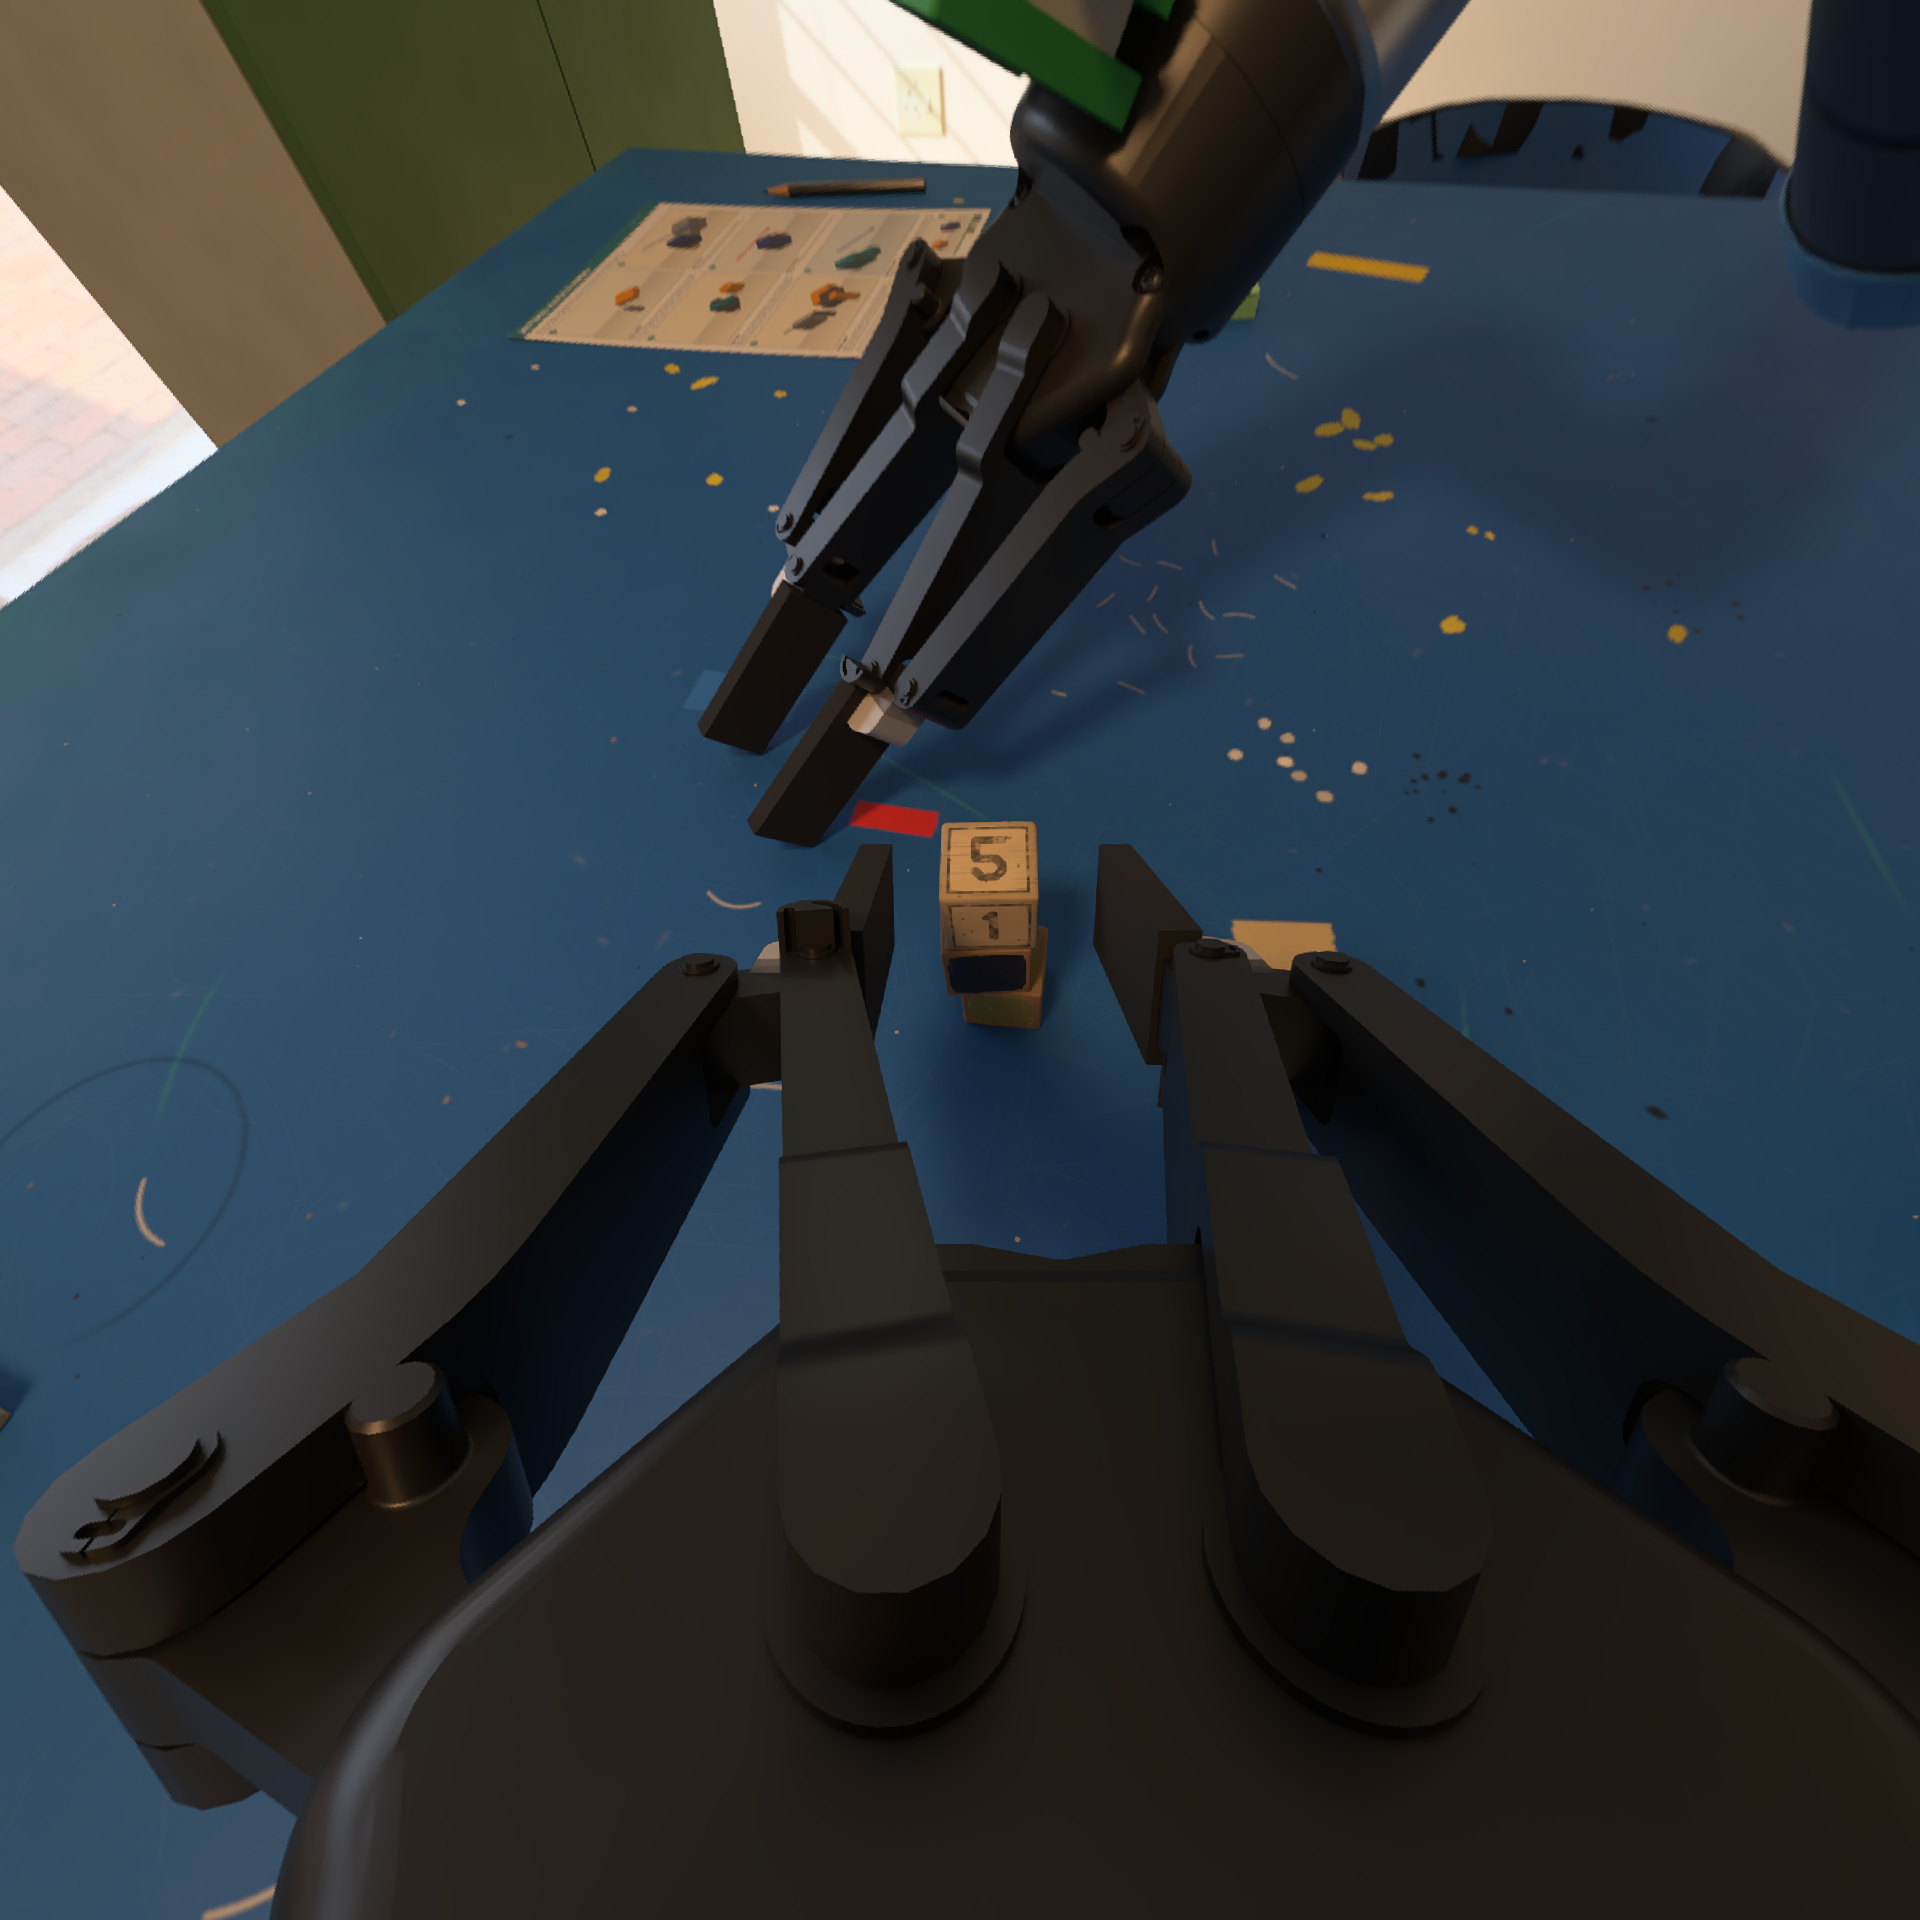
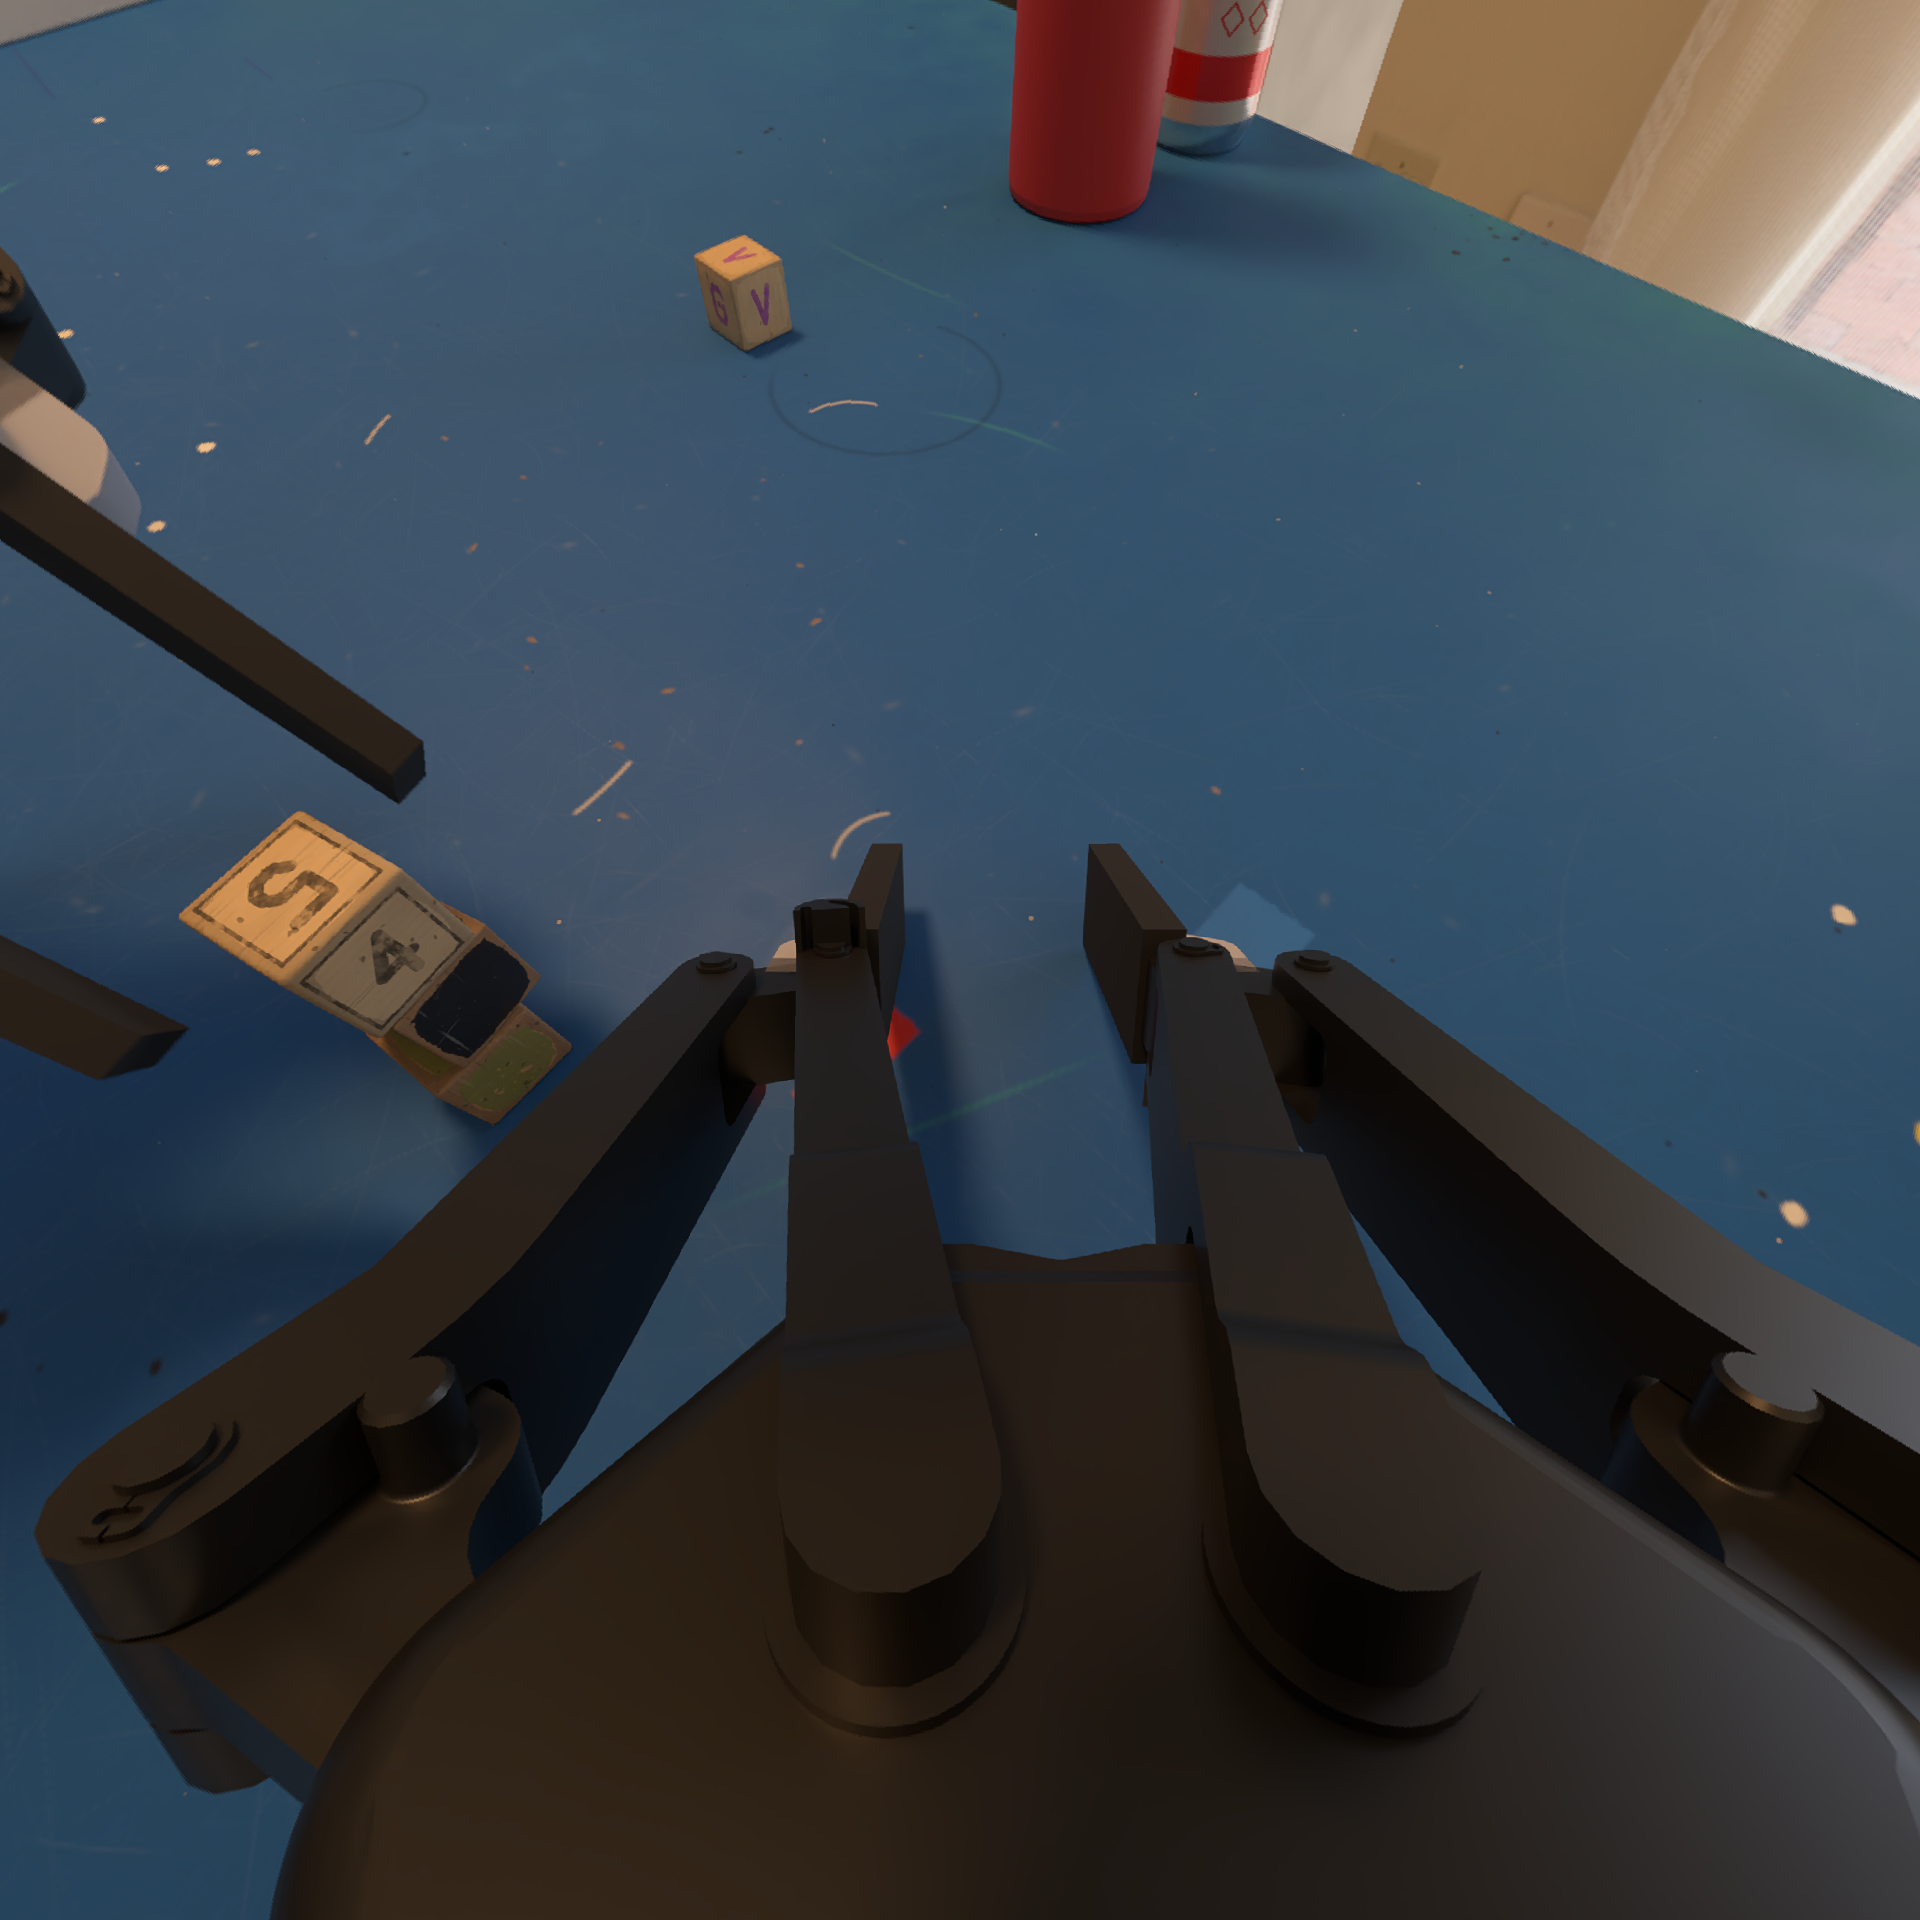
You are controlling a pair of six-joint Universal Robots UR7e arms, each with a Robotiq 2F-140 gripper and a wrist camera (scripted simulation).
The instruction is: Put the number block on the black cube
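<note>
A wooden number block [image 1: 987, 883] stands on the black cube [image 1: 987, 975], which stands on a green-faced wooden block [image 1: 1003, 1013] on the blue table [image 1: 416, 831]. My left gripper [image 1: 997, 904] is open and empty, with a finger on each side of the stack, apart from it. My right gripper [image 2: 992, 914] is open and empty over bare table; in the left wrist view it [image 1: 769, 769] hangs just behind and left of the stack. The right wrist view shows the number block [image 2: 312, 914], the black cube [image 2: 468, 997] and the left gripper's fingers [image 2: 312, 717].
A wooden letter block [image 2: 743, 291] lies farther off. A red cylinder [image 2: 1086, 104] and a can [image 2: 1216, 73] stand near the table edge. A picture sheet [image 1: 758, 281] and a pencil [image 1: 847, 187] lie at the far side. A red tape mark [image 1: 894, 819] lies behind the stack.
</note>
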